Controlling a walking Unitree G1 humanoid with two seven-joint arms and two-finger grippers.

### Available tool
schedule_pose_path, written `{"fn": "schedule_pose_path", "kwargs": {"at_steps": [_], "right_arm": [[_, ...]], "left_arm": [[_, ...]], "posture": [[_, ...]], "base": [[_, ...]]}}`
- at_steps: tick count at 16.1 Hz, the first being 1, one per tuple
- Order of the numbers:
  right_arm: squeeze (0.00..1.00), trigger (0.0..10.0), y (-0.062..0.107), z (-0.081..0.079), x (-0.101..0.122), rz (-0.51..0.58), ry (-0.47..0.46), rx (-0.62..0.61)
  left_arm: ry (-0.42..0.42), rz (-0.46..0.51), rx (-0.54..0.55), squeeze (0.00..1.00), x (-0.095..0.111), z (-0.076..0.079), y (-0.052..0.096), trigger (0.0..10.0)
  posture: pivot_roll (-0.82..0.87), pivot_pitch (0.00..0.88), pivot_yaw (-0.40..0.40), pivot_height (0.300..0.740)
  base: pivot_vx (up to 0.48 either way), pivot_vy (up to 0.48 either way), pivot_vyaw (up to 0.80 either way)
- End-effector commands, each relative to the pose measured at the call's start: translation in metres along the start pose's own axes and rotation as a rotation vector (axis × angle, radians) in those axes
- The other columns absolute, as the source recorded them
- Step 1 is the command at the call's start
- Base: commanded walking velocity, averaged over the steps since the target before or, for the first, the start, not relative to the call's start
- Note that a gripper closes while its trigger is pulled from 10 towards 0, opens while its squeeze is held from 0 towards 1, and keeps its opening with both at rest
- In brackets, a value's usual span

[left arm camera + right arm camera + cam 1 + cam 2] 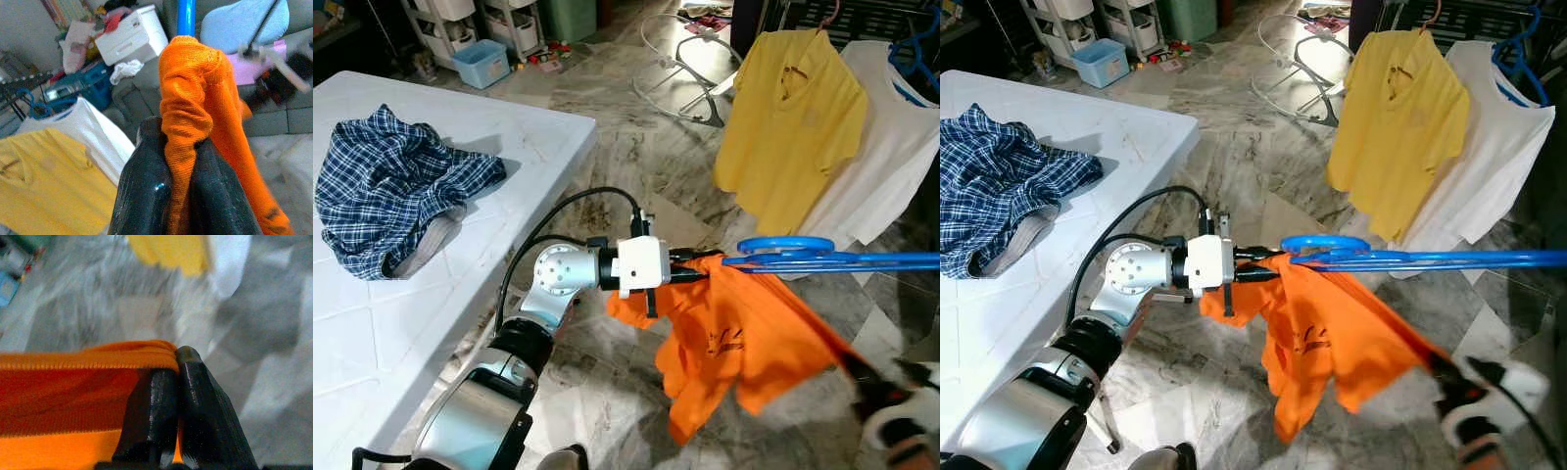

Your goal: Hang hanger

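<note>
Left eye view: the left tool (pixel 688 260) is reaching out to the right, its fingers closed on a bunched corner of the orange shirt (pixel 734 338). The blue hanger (pixel 822 255) is lying level across the top of the shirt, its hook loop near the left tool and its bar running off the right edge. Holding the cloth there is probably keeping the shirt spread and up off the floor while it is being pulled onto the hanger. At the near right, the right tool (pixel 871 387) is pinching the shirt's other end.

Right eye view: the same scene. A white desk (pixel 1126 147) is standing on the left with a blue plaid shirt (pixel 999 186) crumpled on it. Far right, a yellow shirt (pixel 1396 117) and a white shirt (pixel 1489 147) are already hanging, which suggests where the hanger belongs. The floor is grey marble; storage drawers and a blue bin (pixel 1102 61) are sitting at the far left.

Left wrist view: both black fingers (pixel 146 191) are clamping a fold of orange cloth, with the blue bar rising behind it.

Right wrist view: the fingers (pixel 151 416) are pressed together on the shirt's ribbed hem, over blurred marble floor.
</note>
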State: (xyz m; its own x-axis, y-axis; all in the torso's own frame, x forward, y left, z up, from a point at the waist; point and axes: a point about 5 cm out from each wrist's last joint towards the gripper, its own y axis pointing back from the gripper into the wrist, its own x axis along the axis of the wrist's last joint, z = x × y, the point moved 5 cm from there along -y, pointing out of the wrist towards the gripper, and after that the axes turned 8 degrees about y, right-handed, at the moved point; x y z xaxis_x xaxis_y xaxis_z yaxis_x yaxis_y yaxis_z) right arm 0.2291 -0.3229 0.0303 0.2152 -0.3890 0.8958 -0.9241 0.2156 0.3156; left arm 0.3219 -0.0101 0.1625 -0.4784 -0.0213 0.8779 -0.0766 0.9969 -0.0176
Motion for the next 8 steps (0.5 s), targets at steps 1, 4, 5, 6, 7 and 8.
{"fn": "schedule_pose_path", "kwargs": {"at_steps": [1,4,5,6,7,8], "right_arm": [[0.00,0.0,0.015,0.038,0.019,0.040,0.010,-0.153],[0.00,0.0,0.021,0.046,0.054,0.123,0.054,-0.180],[0.00,0.0,0.024,0.047,0.084,0.194,0.090,-0.196],[0.00,0.0,0.026,0.047,0.101,0.236,0.105,-0.209],[0.00,0.0,0.029,0.044,0.119,0.275,0.117,-0.213],[0.00,0.0,0.030,0.041,0.129,0.296,0.130,-0.209]], "left_arm": [[-0.021,0.017,0.094,0.00,0.002,-0.013,0.014,10.0],[0.012,-0.025,0.083,0.00,-0.012,-0.002,0.019,10.0],[0.037,-0.062,0.065,0.00,-0.023,0.007,0.024,10.0],[0.053,-0.087,0.053,0.00,-0.030,0.014,0.026,10.0],[0.074,-0.119,0.042,0.00,-0.039,0.021,0.029,10.0],[0.096,-0.143,0.041,0.00,-0.045,0.025,0.031,10.0]], "posture": [[0.00,0.131,0.020,0.740],[-0.01,0.129,0.021,0.740],[-0.02,0.127,0.024,0.740],[-0.02,0.125,0.025,0.740],[-0.03,0.120,0.027,0.740],[-0.03,0.116,0.027,0.740]], "base": [[0.000,0.000,0.00],[0.000,0.000,0.00],[0.000,0.000,0.00],[0.000,0.000,0.00],[0.000,0.000,0.00],[0.000,0.000,0.00]]}}
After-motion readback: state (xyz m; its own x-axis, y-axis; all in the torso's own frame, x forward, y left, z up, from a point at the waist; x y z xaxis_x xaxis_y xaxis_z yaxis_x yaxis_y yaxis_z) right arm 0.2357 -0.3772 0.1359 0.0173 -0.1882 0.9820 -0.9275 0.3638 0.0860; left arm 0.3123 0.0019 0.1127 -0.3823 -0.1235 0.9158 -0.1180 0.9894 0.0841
